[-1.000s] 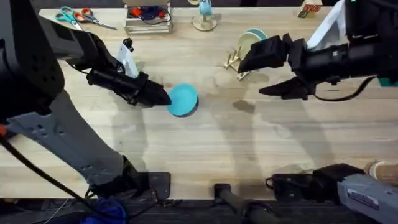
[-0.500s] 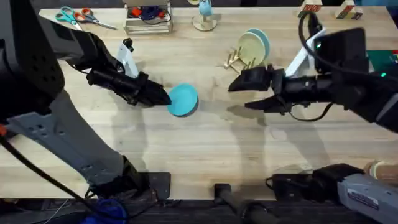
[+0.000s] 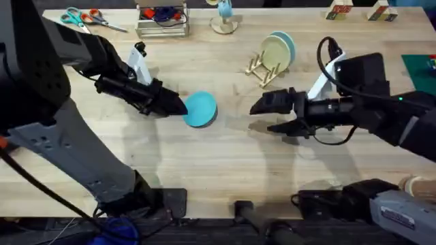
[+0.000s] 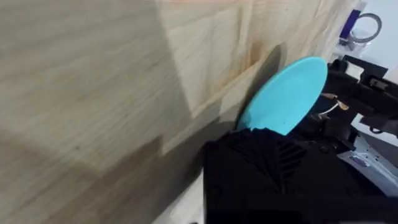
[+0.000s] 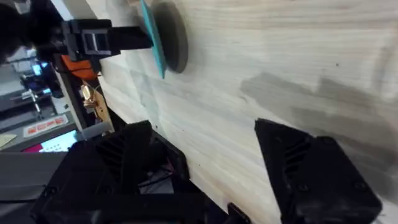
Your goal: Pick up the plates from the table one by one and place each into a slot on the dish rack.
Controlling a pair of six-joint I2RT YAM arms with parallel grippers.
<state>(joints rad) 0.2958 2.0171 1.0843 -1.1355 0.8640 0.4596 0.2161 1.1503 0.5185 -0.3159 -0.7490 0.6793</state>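
Observation:
A turquoise plate (image 3: 201,109) is tilted up off the table (image 3: 225,163) left of centre, and my left gripper (image 3: 178,107) is shut on its left rim. The left wrist view shows the same plate (image 4: 287,93) rising from a black finger (image 4: 267,168). My right gripper (image 3: 263,116) hovers open to the right of the plate, apart from it, with nothing between its fingers (image 5: 311,168). From the right wrist the plate (image 5: 153,37) appears edge-on. Behind the right gripper stands the dish rack (image 3: 257,68), with a cream plate (image 3: 272,52) and a light-blue plate (image 3: 287,42) in its slots.
Along the far edge lie scissors (image 3: 85,17), a wooden tray of blue cable (image 3: 162,19) and a round stand with a blue top (image 3: 223,17). A dark green mat (image 3: 417,64) is at the right edge. Bare tabletop stretches along the near side.
My right gripper has swung away from the dish rack, down and left toward the table's middle, staying open. The left gripper and turquoise plate have not moved.

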